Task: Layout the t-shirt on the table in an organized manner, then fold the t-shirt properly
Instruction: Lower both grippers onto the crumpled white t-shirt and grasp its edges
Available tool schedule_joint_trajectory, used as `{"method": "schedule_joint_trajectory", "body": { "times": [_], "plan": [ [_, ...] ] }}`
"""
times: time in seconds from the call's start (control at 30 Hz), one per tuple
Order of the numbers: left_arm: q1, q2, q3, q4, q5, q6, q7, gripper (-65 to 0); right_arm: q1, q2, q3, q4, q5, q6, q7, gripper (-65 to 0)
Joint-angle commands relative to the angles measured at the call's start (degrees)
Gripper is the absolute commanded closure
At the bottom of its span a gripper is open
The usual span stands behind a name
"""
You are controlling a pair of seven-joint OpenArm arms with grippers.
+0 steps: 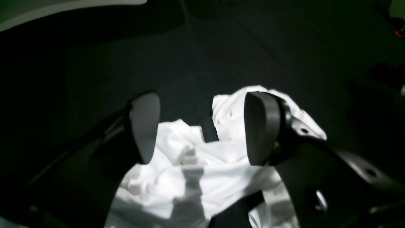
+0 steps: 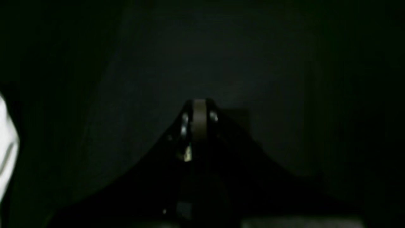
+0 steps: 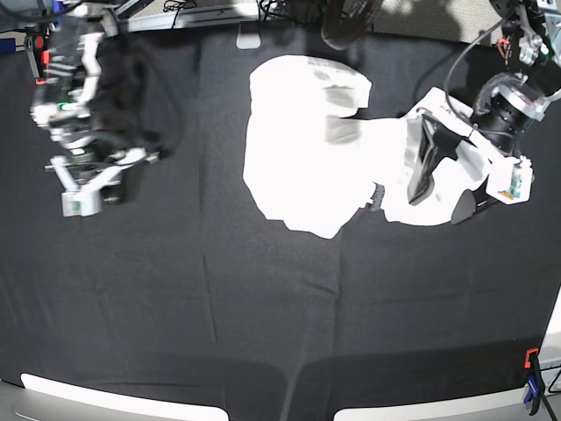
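Note:
The white t-shirt lies crumpled on the black table, at the far middle in the base view. My left gripper hangs open over the shirt's right-hand part. In the left wrist view the two fingers stand wide apart, with bunched white cloth of the t-shirt below and between them and nothing gripped. My right gripper is far to the left over bare table, away from the shirt. It is shut on nothing. A sliver of the t-shirt shows at the left edge of the right wrist view.
An orange-and-blue clamp sits at the table's near right edge. Cables and stands line the far edge. Black table cloth stretches across the whole near half in the base view.

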Motion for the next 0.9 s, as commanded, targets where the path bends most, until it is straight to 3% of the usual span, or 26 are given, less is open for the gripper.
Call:
{"method": "schedule_joint_trajectory", "body": {
  "times": [0.0,0.13,0.3,0.4,0.5,0.6,0.73,0.8,0.87],
  "plan": [
    [-0.31,-0.35,-0.26,1.01,-0.74,0.04,-0.35,-38.2,0.61,0.44,-0.31,1.14,2.25,1.11,-0.11,0.0],
    [-0.31,-0.33,-0.26,1.01,-0.76,0.04,1.38,-38.2,0.46,0.26,-3.45,1.14,6.25,8.24,-1.16,0.0],
    [-0.31,-0.33,-0.26,1.01,-0.79,0.04,1.36,-38.2,0.46,0.26,-13.64,1.14,6.16,12.61,-1.18,-23.3],
    [-0.31,-0.33,-0.26,1.01,-0.79,0.04,1.36,-38.2,0.46,0.26,-21.07,1.14,6.16,14.86,-2.64,-27.8],
    [-0.31,-0.33,-0.26,1.01,-0.79,0.04,1.36,-38.2,0.46,0.24,-27.91,1.11,6.08,14.91,-4.37,-27.8],
    [-0.31,-0.33,-0.26,1.01,-0.79,0.04,1.36,-38.2,0.48,0.17,-33.59,1.11,1.57,14.32,-3.89,-27.8],
    [-0.31,-0.35,-0.26,1.01,-0.79,0.04,1.36,-38.2,0.46,-1.40,-37.79,1.11,-7.65,8.00,-2.47,-27.3],
    [-0.31,-0.33,-0.26,1.01,-0.79,0.04,1.36,-38.2,0.46,-2.62,-38.34,1.11,-10.67,5.95,-1.40,-18.8],
    [-0.31,-0.33,-0.26,1.01,-0.79,0.04,1.36,-38.2,0.48,-3.50,-38.34,1.11,-12.81,5.55,-1.05,-0.4]
  ]
}}
